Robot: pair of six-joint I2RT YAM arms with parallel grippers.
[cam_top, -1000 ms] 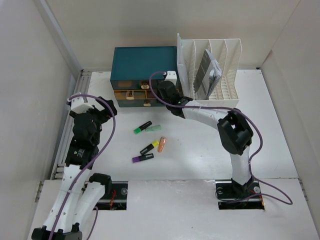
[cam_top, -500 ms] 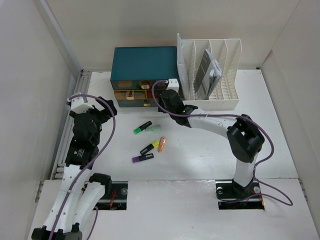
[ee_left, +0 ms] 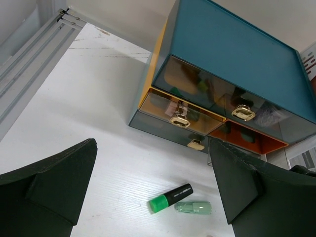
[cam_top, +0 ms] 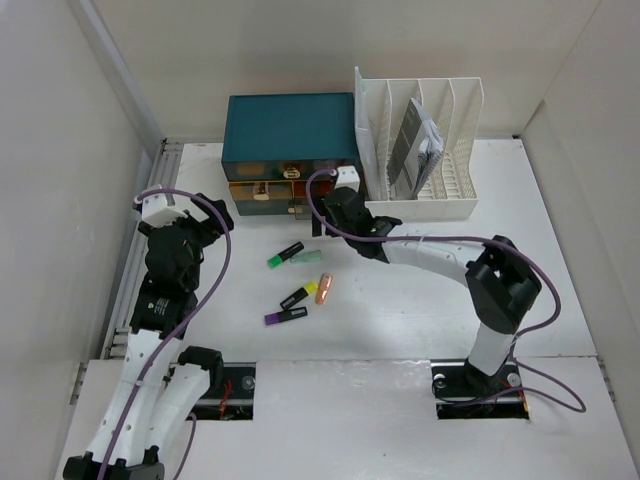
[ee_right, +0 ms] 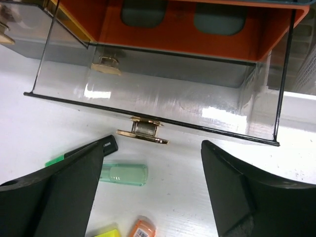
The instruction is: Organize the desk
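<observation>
And here's the white tabletop [cam_top: 560,290], spread under everything and walled in white on all sides. At the back sits the teal drawer box [cam_top: 288,125], with the white file rack [cam_top: 440,120] right beside it, a grey booklet [cam_top: 415,140] standing in one slot. The right fingers [ee_right: 59,187] are spread wide and gripping nothing, low in front of the box. Just ahead of them, a clear drawer [ee_right: 158,98] stands open, its gold handle [ee_right: 143,131] free. Over at the left edge the left fingers [ee_left: 49,187] are wide apart too, and empty. Loose on the tabletop lie a green highlighter [cam_top: 286,254], a yellow highlighter [cam_top: 298,295], a purple highlighter [cam_top: 286,316], an orange tube [cam_top: 324,288] and a pale green cap [cam_top: 311,256].
</observation>
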